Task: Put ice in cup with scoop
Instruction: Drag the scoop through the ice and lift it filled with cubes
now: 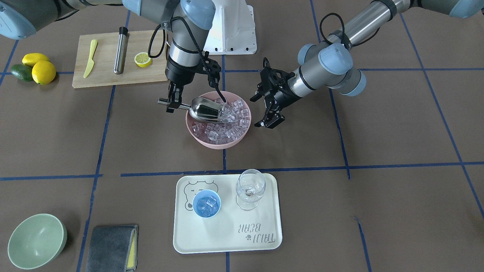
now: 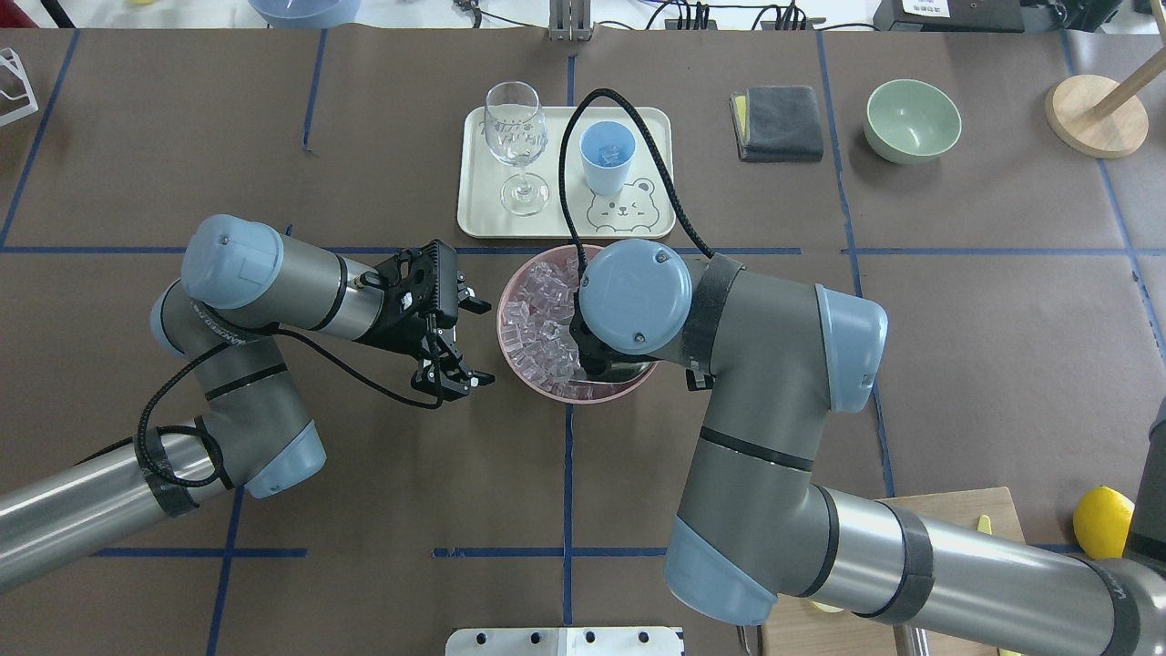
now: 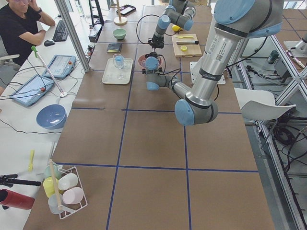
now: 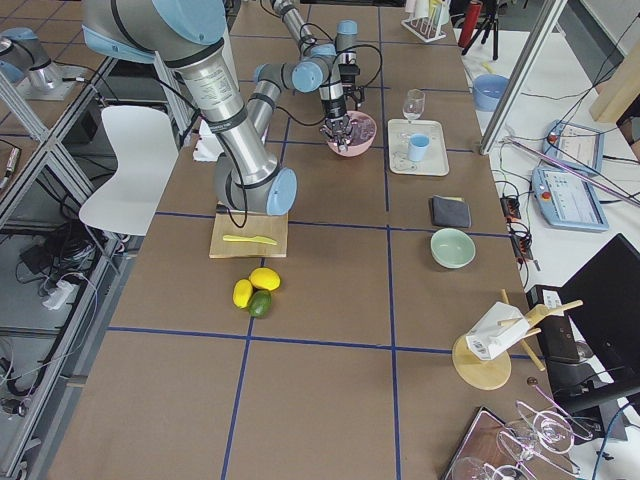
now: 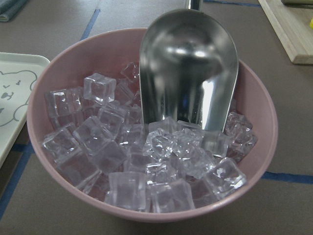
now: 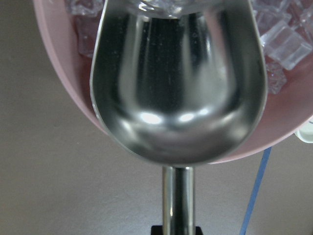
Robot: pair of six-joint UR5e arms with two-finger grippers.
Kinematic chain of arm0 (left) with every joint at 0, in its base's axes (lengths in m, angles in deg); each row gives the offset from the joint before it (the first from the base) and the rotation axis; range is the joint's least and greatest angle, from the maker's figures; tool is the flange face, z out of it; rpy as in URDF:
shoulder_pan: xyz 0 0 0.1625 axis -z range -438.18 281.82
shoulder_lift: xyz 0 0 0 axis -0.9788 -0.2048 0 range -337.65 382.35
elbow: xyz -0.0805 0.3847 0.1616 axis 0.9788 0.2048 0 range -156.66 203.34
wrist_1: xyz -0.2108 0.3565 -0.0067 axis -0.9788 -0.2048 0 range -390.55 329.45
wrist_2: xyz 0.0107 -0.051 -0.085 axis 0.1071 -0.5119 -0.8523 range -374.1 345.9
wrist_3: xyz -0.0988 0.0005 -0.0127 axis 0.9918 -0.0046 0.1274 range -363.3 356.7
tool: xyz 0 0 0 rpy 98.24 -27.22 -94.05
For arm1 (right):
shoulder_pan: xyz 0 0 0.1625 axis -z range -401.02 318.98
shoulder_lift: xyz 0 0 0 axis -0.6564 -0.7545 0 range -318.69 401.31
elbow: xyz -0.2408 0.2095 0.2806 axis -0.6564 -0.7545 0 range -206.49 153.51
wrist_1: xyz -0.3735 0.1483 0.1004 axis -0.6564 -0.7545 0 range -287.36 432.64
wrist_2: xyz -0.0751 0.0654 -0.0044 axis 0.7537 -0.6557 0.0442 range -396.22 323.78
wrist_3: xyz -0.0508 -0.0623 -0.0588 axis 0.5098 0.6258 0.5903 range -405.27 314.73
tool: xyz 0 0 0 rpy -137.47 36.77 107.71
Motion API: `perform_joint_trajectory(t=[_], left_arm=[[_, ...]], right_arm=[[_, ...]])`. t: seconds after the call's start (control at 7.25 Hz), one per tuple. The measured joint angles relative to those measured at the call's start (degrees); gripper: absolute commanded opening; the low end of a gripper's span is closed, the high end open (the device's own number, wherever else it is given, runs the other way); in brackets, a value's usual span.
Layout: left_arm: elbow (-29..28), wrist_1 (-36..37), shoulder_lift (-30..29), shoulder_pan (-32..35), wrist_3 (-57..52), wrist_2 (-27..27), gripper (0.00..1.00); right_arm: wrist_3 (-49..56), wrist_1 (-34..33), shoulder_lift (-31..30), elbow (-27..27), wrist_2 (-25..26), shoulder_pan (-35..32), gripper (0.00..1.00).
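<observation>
Inside pink bowl (image 1: 217,146), scoop (image 1: 206,109) nosed into ice (image 1: 227,130), right fingers (image 1: 172,94) gripping it

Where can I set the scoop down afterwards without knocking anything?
The widest bare table lies on the robot's left of the tray, past the glass. The tray's lettered end, on the operators' side of the cup, is also free. It is crowded around the pink bowl, flanked by the left gripper and the right gripper holding the scoop.
</observation>
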Motion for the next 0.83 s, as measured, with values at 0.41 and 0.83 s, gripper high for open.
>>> perform_joint_trajectory(t=[0.41,0.83], left_arm=[[0.14,-0.01,-0.15,0.02,0.14,0.04,1.0],[0.23,-0.01,-0.25,0.05,0.19,0.05,1.0]], right_arm=[[-0.03,5.37,-2.43,0.1,-3.01,-1.17,0.0],[-0.07,11.54,-5.24,0.15,-7.35,-3.17,0.0]])
